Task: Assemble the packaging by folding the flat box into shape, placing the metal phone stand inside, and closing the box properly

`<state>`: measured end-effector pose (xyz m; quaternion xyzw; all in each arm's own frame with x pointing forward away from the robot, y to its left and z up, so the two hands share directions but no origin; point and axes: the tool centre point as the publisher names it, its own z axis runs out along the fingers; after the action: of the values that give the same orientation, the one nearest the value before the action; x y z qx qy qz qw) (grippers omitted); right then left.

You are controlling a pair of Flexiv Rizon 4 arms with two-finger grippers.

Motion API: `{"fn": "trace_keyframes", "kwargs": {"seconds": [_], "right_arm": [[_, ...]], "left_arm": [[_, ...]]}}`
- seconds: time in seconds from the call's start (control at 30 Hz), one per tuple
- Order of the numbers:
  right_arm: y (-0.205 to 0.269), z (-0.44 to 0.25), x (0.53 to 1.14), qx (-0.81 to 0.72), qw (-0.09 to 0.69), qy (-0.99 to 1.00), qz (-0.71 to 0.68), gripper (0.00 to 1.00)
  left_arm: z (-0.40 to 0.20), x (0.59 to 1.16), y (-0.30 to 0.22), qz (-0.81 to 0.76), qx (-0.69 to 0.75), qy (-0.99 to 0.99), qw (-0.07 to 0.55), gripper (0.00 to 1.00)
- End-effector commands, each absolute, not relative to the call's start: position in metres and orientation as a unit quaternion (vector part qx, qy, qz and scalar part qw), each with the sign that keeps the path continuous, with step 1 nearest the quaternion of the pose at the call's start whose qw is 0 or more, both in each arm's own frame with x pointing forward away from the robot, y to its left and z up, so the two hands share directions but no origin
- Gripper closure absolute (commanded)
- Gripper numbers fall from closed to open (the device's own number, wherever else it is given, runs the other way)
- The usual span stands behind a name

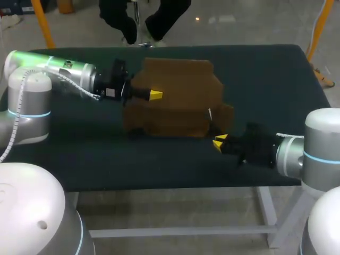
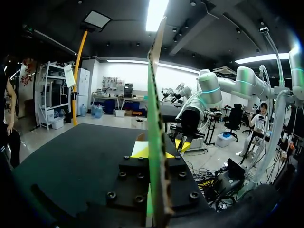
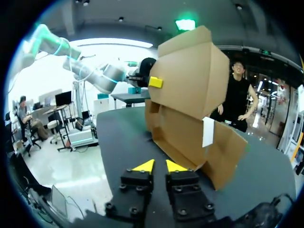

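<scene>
Cardboard box: partly folded, standing near the middle of the table. Left gripper: jaws clamped on the box's upright panel. Right gripper: jaws nearly together, empty, just beside the box's near right corner, not touching it

Nothing written could be read in any view: no words, numbers or signs. The cardboard box carried a small white label on one panel. Its face looked blank, though any print on it was perhaps too small to make out. The box's brown panels bore no legible marking, and the dark bench bore none either.
</scene>
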<state>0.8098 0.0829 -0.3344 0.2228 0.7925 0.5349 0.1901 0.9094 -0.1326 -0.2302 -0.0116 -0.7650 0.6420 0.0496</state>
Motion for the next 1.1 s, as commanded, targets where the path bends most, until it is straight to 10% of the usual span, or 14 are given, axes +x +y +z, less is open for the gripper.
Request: {"fn": "trace_keyframes", "kwargs": {"seconds": [0.03, 0.67, 1.1], "right_arm": [[0.034, -0.327, 0.788, 0.184, 0.149, 0.798, 0.554, 0.63], [-0.017, -0.340, 0.840, 0.158, 0.163, 0.807, 0.546, 0.02], [0.003, -0.352, 0.892, 0.135, 0.155, 0.807, 0.553, 0.00]], "left_arm": [[-0.233, 0.909, -0.133, 0.642, -0.012, -0.765, 0.050, 1.00], [-0.233, 0.909, -0.133, 0.642, -0.012, -0.765, 0.050, 1.00], [-0.233, 0.909, -0.133, 0.642, -0.012, -0.765, 0.050, 1.00]]}}
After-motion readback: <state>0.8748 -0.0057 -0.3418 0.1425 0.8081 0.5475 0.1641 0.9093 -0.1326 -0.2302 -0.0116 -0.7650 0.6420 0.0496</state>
